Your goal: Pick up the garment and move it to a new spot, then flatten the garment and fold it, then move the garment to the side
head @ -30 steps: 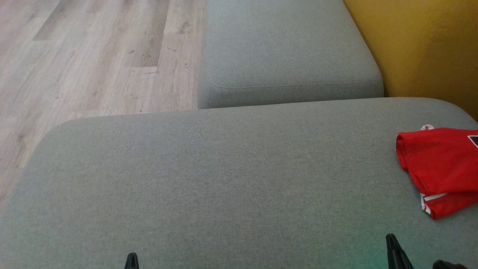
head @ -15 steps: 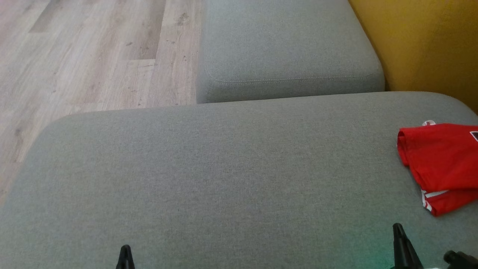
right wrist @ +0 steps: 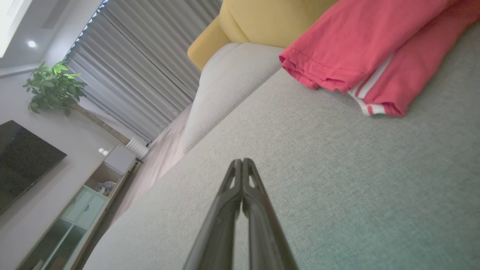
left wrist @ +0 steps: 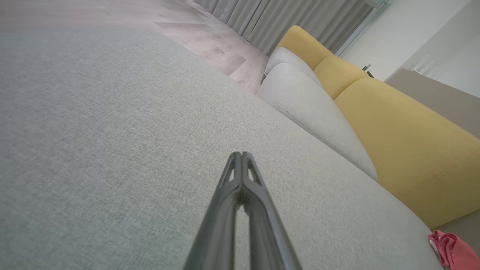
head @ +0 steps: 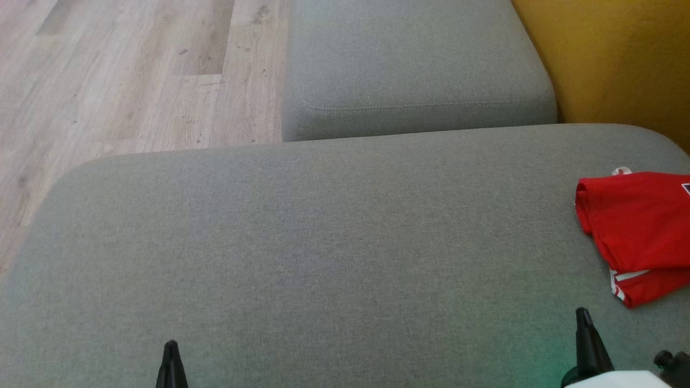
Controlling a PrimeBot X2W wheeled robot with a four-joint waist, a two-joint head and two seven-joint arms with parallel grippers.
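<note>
**Garment** (head: 636, 231): red, folded, lying at the right end of the large grey seat cushion (head: 323, 242), close to the yellow backrest (head: 614, 64). Neither gripper touches it.

**Markings:** a dark patch with a white border (head: 685, 188) lies at the garment's right edge in the head view, too cropped to read. There are white stripes along one hem (right wrist: 365, 99). No brand or writing can be made out.

**Left gripper** (head: 171, 358): near left, over bare cushion and well apart from the garment. Its wrist view shows the fingers (left wrist: 240, 180) pressed together with nothing between them.

**Right gripper** (head: 587, 339): near right, just short of the garment. Fingers (right wrist: 240, 187) likewise pressed together and empty.

**Surroundings, head view:** a second grey cushion (head: 409, 59) on the far side and pale wood flooring (head: 108, 81) to the far left.

**Left wrist view adds:** grey curtains (left wrist: 285, 18), a row of yellow backrests and the garment as a small pink-red heap.

**Right wrist view adds:** a potted plant (right wrist: 52, 86), a dark television screen (right wrist: 22, 157) and a pale cabinet with open shelves (right wrist: 93, 187).
</note>
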